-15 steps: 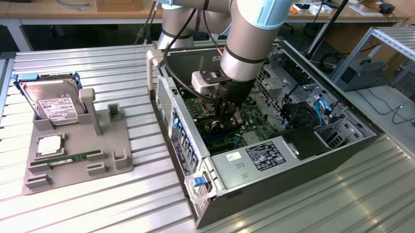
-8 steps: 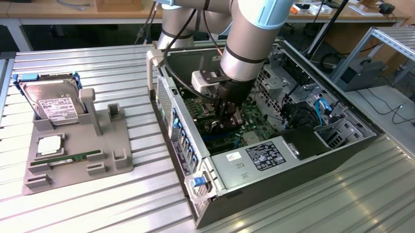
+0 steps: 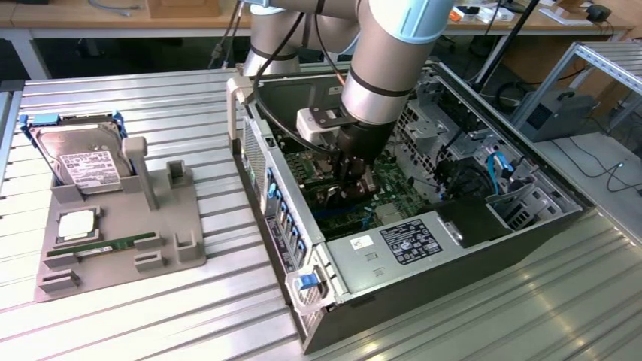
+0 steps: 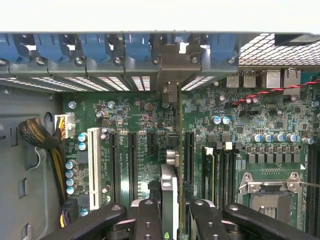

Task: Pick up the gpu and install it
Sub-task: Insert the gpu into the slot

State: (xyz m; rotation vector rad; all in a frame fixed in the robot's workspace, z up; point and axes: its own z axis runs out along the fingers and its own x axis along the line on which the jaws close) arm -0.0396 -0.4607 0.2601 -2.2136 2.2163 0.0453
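- Ribbed metal tabletop [image 3: 150, 316] is seen under an open computer case [image 3: 422, 248].
- Inside the case, the green motherboard [image 4: 140, 125] is visible.
- The gpu [image 4: 179, 150] is held on edge above the motherboard's slots.
- The gripper [image 4: 172, 212] fingers [image 4: 149, 220] are clamped on the gpu.

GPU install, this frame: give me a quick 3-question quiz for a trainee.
1. True or false: the gripper is shut on the gpu.
2. Where is the hard drive? A in the gripper; B on the grey fixture; C on the floor.
3. Fill in: inside the open case, the gpu stands on edge over the ___.
Key: 1 true; 2 B; 3 motherboard.
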